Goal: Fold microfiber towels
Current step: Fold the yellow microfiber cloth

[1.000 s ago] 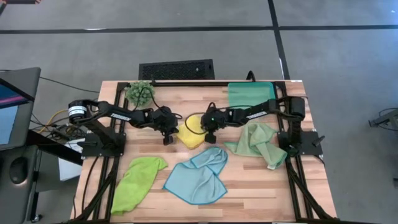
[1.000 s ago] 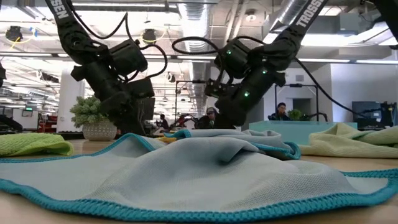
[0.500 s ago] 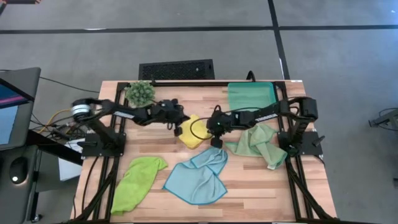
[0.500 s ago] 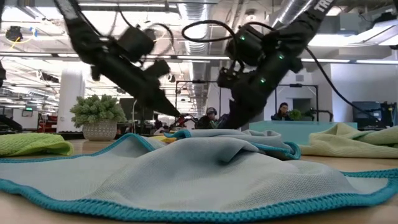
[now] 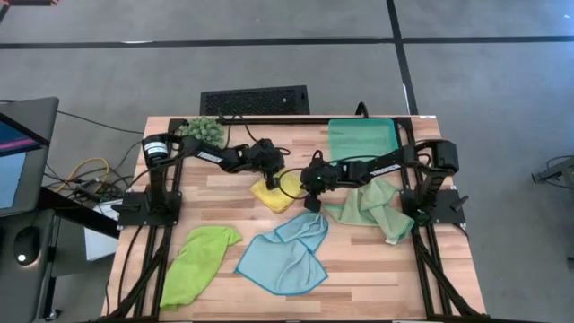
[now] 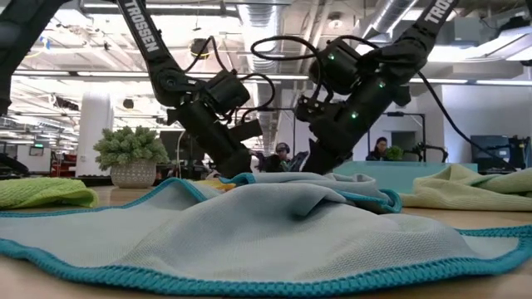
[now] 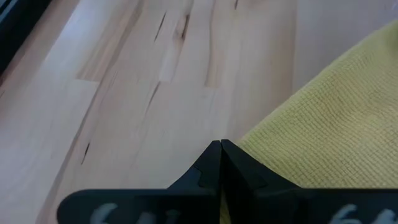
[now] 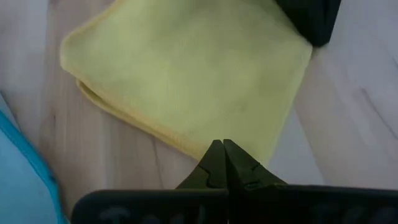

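Along the near edge of the tabletop (image 5: 359, 283) the lime towel (image 5: 199, 260) and blue towel (image 5: 289, 254) lie crumpled, likely waiting their turn, with the sage towel (image 5: 372, 206) bunched toward the right edge. Mid-table lies the yellow towel (image 5: 274, 192), already doubled. The left gripper (image 5: 272, 172) and right gripper (image 5: 311, 192) press clenched tips at its opposite edges, grasping nothing, seemingly flattening the fold. The tray (image 5: 360, 137) sits at the far right corner, the plant (image 5: 203, 131) far left.

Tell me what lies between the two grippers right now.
In the high view, the folded yellow towel lies between the left gripper and the right gripper. Both are shut at its opposite edges; the right wrist view shows the same.
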`<action>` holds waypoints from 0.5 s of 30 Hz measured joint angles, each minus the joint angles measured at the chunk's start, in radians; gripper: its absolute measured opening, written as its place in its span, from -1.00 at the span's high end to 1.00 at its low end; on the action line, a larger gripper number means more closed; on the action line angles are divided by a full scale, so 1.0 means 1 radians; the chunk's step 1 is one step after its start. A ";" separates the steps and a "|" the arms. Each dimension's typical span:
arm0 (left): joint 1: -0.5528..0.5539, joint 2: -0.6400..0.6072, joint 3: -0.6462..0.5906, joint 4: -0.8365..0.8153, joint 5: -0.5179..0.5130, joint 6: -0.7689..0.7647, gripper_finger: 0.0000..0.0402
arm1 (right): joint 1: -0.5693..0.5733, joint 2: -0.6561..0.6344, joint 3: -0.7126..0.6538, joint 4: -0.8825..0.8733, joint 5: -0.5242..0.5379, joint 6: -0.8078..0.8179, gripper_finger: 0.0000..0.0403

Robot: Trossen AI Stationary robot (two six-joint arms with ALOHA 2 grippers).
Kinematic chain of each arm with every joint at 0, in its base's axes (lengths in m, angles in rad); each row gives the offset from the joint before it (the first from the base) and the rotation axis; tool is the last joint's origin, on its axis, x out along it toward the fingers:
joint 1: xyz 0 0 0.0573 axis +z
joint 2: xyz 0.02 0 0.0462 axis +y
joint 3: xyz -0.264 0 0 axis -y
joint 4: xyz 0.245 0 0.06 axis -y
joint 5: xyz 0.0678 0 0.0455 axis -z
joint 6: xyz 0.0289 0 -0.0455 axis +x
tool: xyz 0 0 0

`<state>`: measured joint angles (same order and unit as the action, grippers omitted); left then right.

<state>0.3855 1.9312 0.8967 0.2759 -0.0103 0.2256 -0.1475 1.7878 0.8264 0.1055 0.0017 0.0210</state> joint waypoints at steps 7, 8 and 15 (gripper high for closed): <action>0.002 -0.005 0.000 -0.020 -0.022 0.000 1.00 | -0.040 0.000 -0.060 0.066 0.000 -0.002 0.99; 0.003 -0.005 0.000 -0.023 -0.023 0.000 1.00 | -0.045 0.000 -0.063 0.070 0.000 -0.005 0.99; 0.011 -0.029 -0.003 -0.064 -0.131 0.000 1.00 | -0.063 -0.038 -0.049 0.123 0.000 -0.102 0.99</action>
<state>0.3968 1.9025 0.8936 0.2118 -0.1410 0.2255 -0.2106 1.7502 0.7779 0.2285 0.0021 -0.0806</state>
